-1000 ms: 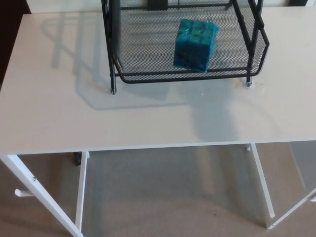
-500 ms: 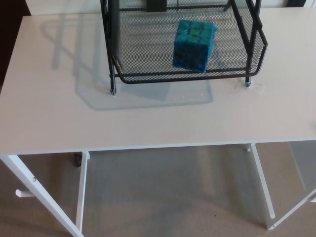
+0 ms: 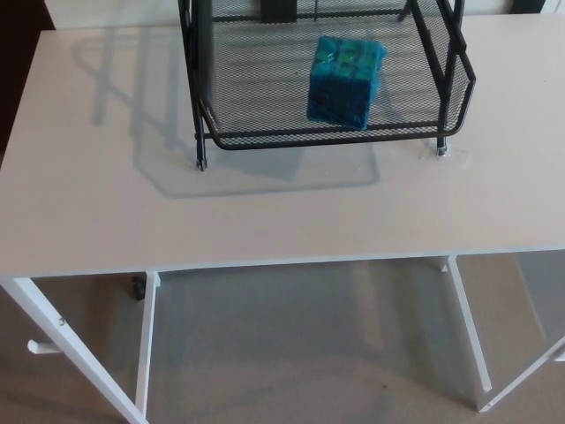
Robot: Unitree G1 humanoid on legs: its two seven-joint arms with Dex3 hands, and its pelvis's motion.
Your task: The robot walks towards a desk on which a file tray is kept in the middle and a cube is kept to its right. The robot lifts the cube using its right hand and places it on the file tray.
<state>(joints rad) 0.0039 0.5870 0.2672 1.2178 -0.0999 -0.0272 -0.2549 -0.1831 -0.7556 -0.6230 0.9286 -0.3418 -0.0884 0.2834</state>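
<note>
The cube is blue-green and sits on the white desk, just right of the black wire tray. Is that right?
Not quite. The blue-green cube sits inside the black wire tray, on its mesh floor, not on the white desk beside it. The head view shows this.

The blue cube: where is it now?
In the head view the blue cube sits inside the black mesh file tray, right of its middle, near its front rim, on the white desk.

The file tray [image 3: 265, 97] is black wire mesh of metal, the cube [image 3: 344, 81] looks glossy blue-green, the desk [image 3: 265, 221] is smooth matt white.
</note>
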